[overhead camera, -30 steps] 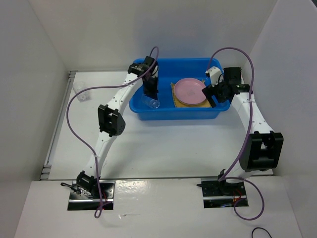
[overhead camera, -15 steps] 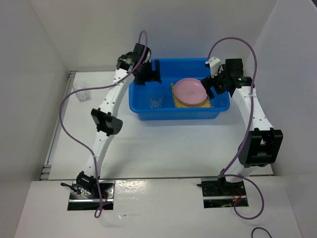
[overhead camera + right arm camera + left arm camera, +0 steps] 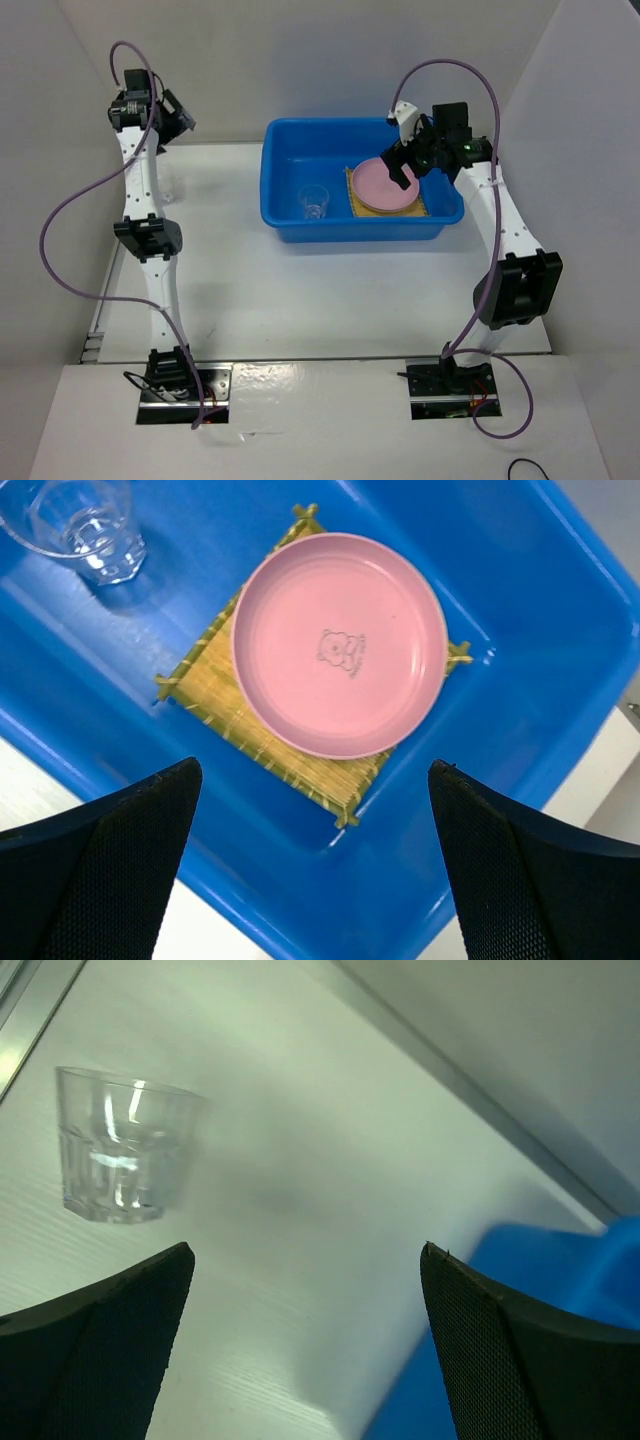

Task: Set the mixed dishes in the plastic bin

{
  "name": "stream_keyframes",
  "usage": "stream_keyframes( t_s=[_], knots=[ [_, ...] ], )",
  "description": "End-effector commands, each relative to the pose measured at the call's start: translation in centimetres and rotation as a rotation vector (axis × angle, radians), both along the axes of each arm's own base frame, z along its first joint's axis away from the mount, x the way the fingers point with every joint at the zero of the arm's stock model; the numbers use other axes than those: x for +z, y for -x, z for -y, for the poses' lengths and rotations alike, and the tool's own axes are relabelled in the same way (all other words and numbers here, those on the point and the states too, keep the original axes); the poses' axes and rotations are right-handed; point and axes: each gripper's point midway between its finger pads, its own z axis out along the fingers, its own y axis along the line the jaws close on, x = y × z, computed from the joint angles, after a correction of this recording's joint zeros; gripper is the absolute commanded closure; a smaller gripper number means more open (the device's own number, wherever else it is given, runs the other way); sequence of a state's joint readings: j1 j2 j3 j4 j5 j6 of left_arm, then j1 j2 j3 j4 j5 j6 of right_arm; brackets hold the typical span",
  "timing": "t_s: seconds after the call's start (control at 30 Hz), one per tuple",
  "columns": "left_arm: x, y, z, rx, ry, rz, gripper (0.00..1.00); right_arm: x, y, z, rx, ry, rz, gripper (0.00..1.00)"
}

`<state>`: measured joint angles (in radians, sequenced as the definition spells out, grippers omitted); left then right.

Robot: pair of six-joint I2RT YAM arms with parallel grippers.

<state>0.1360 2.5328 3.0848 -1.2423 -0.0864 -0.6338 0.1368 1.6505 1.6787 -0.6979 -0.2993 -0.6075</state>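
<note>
Now, bear-stamped pink plate point(image 3: 340, 645) on yellowish woven mat point(image 3: 262, 752) in blue bin point(image 3: 520, 630); left end effector point(image 3: 305, 1250) and right end effector point(image 3: 315, 765) agape

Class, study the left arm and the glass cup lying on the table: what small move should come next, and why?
Probably ease the left claw forward and sideways until the glass cup sits between its jaws. The claw is open and empty; the cup lies on its side on the table, outside the blue bin, off to one side of the gap.

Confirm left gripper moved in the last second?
Yes. The left gripper swung left, from over the plastic bin to well clear of its left wall.
</note>
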Motion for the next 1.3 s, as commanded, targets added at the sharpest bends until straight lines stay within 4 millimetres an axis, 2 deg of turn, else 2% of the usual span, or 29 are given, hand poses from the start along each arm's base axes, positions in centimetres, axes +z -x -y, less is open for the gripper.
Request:
stream_keyframes(
  t_s=[0.0,0.03,0.07,0.1,0.13,0.17,0.2,0.23,0.3,0.33,0.47,0.63,0.7,0.8,0.83,0.87,0.9,0.97,1.0,1.03,1.17,1.23,1.27],
  knots=[
    [-4.0,-1.5,-0.4,-0.039,0.026,-0.042,0.00,-0.4,0.8,-0.9,0.056,0.009,-0.028,0.02],
    [-3.9,-1.8,-1.2,-0.034,0.017,-0.024,0.00,-1.4,1.1,-0.8,0.056,0.012,-0.053,0.02],
    [-4.5,-1.9,-1.3,-0.034,0.019,-0.034,0.00,-1.4,1.3,-0.6,0.047,0.020,-0.052,0.02],
    [-5.2,-1.9,-2.3,-0.012,0.014,-0.047,0.00,-2.2,1.6,-0.5,0.047,0.023,-0.072,0.02],
    [-5.1,-1.9,-3.2,-0.004,0.005,-0.040,0.00,-2.7,1.7,-0.5,0.047,0.024,-0.083,0.02],
    [-5.7,-1.9,-3.8,0.005,0.007,-0.050,0.00,-2.7,2.0,-0.3,0.033,0.025,-0.087,0.02],
    [-6.8,-1.6,-5.2,0.029,0.013,-0.075,0.00,-3.5,2.3,-0.3,0.033,0.028,-0.107,0.02],
    [-6.8,-1.4,-5.8,0.035,0.020,-0.074,0.00,-3.5,2.5,-0.2,0.033,0.028,-0.106,0.02],
    [-8.4,-1.0,-7.5,0.059,0.040,-0.107,0.00,-4.3,2.8,-0.2,0.033,0.030,-0.125,0.02],
    [-8.5,-0.9,-7.5,0.053,0.034,-0.109,0.00,-3.9,2.9,-0.2,0.033,0.029,-0.116,0.02],
    [-9.6,-0.9,-9.7,0.078,0.028,-0.115,0.00,-4.6,2.9,0.2,0.026,0.050,-0.129,0.02],
    [-9.2,-2.1,-10.1,0.041,0.056,-0.050,0.00,-5.6,2.8,0.4,0.026,0.066,-0.154,0.02],
    [-10.4,-2.5,-10.5,0.037,0.071,-0.052,0.00,-6.0,2.7,0.3,0.026,0.068,-0.165,0.02],
    [-11.9,-3.0,-10.0,0.014,0.099,-0.061,0.00,-6.6,2.5,0.5,0.026,0.085,-0.179,0.02],
    [-11.9,-2.8,-10.4,0.017,0.106,-0.059,0.00,-6.7,2.4,0.7,0.019,0.091,-0.179,0.02],
    [-12.6,-3.1,-10.2,0.004,0.120,-0.060,0.00,-6.3,2.2,1.1,0.010,0.089,-0.170,0.02],
    [-13.6,-3.1,-10.2,0.005,0.125,-0.075,0.00,-6.9,2.3,1.1,0.018,0.099,-0.186,0.02],
    [-14.0,-3.1,-10.2,-0.001,0.120,-0.079,0.00,-6.9,2.2,1.7,0.002,0.104,-0.186,0.02],
    [-13.8,-3.2,-11.0,0.009,0.116,-0.067,0.00,-7.3,2.1,1.7,0.002,0.106,-0.195,0.02],
    [-14.4,-3.2,-11.0,0.009,0.119,-0.075,0.00,-7.3,2.0,2.1,-0.008,0.105,-0.195,0.02],
    [-14.4,-3.2,-11.0,0.009,0.119,-0.075,0.00,-7.4,1.8,2.8,-0.019,0.117,-0.201,0.02],
    [-16.1,-3.0,-11.0,0.003,0.123,-0.106,0.00,-7.8,1.8,2.9,-0.025,0.125,-0.210,0.02],
    [-16.2,-2.9,-10.7,-0.006,0.136,-0.112,0.00,-8.3,1.7,2.9,-0.024,0.126,-0.220,0.02]
  ],
)
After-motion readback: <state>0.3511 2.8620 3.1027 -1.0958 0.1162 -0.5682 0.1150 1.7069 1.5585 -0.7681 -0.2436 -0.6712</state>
